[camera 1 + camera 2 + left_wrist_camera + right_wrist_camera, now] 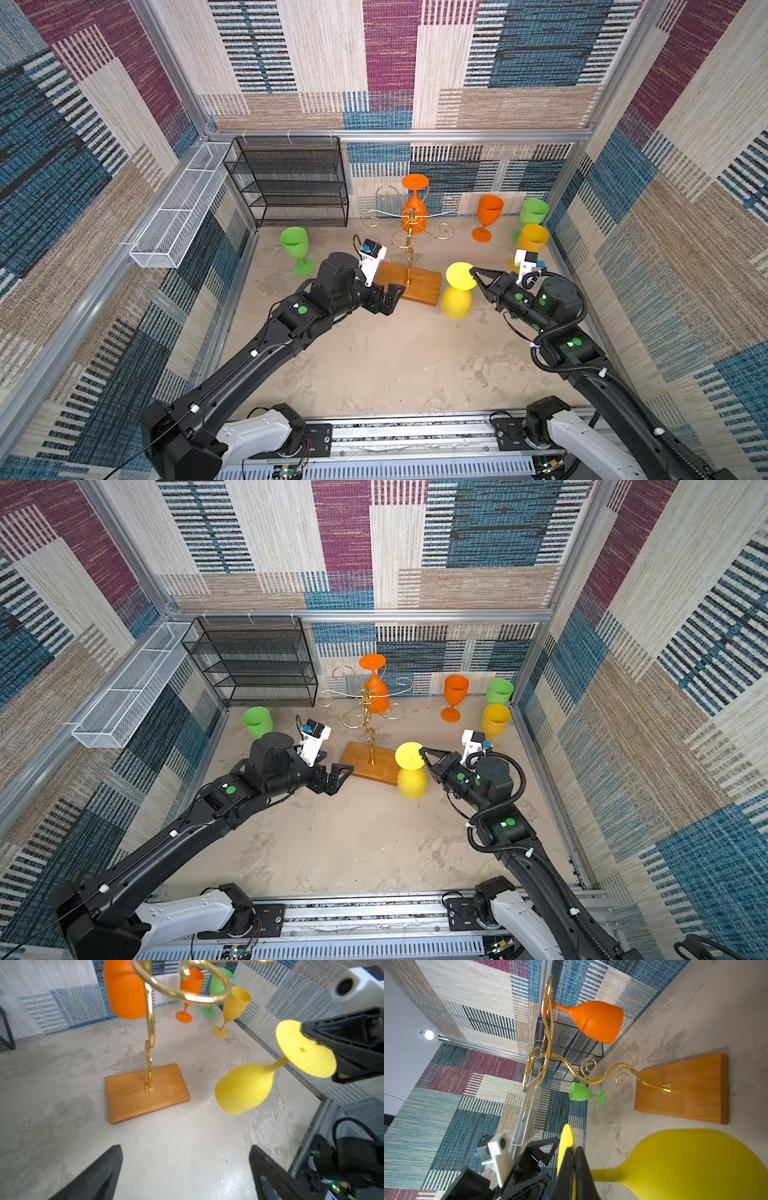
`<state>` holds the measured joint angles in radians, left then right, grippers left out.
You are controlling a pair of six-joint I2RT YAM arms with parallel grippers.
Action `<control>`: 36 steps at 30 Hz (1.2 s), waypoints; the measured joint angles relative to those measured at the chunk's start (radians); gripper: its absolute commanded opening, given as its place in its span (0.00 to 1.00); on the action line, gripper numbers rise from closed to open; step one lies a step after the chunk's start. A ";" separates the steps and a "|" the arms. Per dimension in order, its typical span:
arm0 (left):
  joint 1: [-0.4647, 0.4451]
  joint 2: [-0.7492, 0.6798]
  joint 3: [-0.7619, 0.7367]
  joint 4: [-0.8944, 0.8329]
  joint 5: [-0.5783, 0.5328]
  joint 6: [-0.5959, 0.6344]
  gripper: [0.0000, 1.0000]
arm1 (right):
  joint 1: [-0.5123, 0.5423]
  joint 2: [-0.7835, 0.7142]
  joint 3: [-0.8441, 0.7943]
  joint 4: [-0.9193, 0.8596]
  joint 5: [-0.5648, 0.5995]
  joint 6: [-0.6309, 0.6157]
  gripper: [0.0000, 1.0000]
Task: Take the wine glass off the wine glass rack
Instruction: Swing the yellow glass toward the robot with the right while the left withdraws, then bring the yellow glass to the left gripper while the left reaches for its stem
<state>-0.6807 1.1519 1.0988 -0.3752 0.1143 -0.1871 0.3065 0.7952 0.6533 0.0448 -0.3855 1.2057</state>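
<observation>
One yellow wine glass [456,301] hangs upside down in our right gripper [473,272], pinched shut on the foot's thin rim, clear of the rack [409,232] and beside its wooden base [419,286]. Our left gripper [390,296] hovers wide open. We judge the edge hold could slip or swing the bowl into the base

Mottled grey-beige concrete-look tabletop [395,365] carrying six things. Gold wire wine glass rack [419,286] stands mid-surface on rectangular orange-brown wooden base. Black mesh shelf unit [291,183] behind rack, leftward, against back wall. Green plastic goblet [296,245] upright, left of rack. Orange plastic goblet [488,216] upright, behind-right of rack. Second green goblet [534,212] and amber-yellow goblet [534,239] farther right, close together.
</observation>
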 measured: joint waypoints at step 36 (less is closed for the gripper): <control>0.226 -0.113 -0.122 -0.192 0.367 -0.812 0.89 | 0.776 0.077 -0.079 0.051 0.545 -1.030 0.00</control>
<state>-0.4549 1.0393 0.9768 -0.5671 0.4808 -0.9989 1.0821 0.8726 0.5743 0.0959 0.1596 0.1761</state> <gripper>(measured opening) 0.896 0.061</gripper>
